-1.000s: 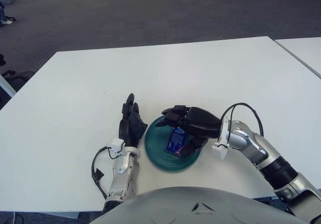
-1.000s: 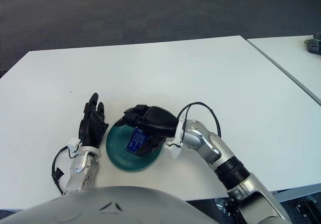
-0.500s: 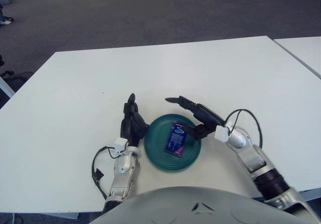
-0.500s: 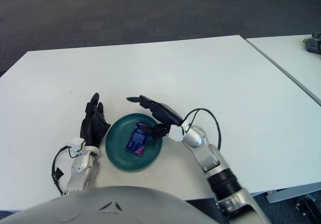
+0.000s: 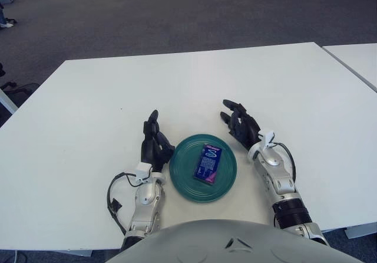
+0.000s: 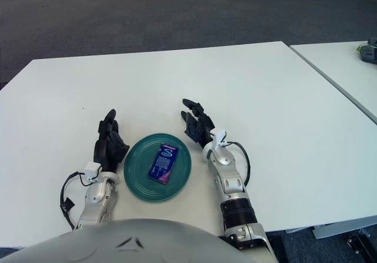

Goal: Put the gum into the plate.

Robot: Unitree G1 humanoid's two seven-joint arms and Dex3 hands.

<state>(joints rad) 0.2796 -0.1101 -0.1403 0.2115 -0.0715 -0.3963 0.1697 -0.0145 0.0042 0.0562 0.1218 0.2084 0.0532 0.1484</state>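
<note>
A blue pack of gum (image 5: 207, 163) lies flat in the middle of the dark green plate (image 5: 182, 179) near the table's front edge. My right hand (image 5: 240, 125) shows just right of the plate, fingers spread and holding nothing, apart from the gum. On the plate's left side my left hand (image 5: 155, 145) stands with its fingers relaxed and nothing in them.
The white table (image 5: 177, 92) stretches away behind the plate. A second white table (image 5: 356, 59) stands at the far right, separated by a narrow gap. Grey carpet lies beyond.
My right hand let go of the gum, lifted off the plate and drew back to its right side. The gum now lies uncovered in the plate. The left hand stayed put.
</note>
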